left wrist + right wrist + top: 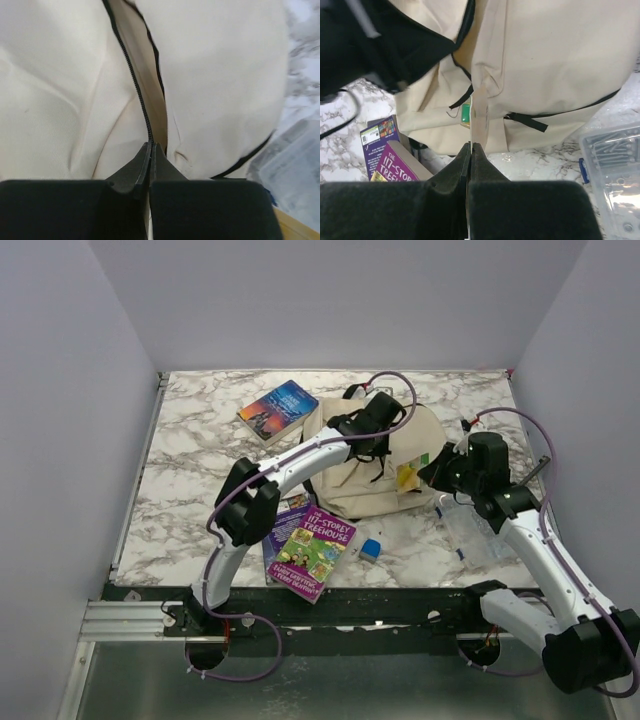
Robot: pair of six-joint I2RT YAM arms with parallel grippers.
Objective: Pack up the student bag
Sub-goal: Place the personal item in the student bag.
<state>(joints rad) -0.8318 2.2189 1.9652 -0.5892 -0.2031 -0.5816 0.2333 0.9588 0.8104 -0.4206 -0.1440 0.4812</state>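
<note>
While at the student bag point(340, 495), both jaws tight: left on zipper point(135, 95), right on a thin booklet or card.

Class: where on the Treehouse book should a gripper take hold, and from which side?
The Treehouse book lies flat on a purple book; its near corner seems to jut past the table's front edge, so likely grip that corner from the front.

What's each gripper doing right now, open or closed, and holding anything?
Left gripper: closed, pinching the bag at its zipper.
Right gripper: closed, pinching a thin booklet or card.
</note>
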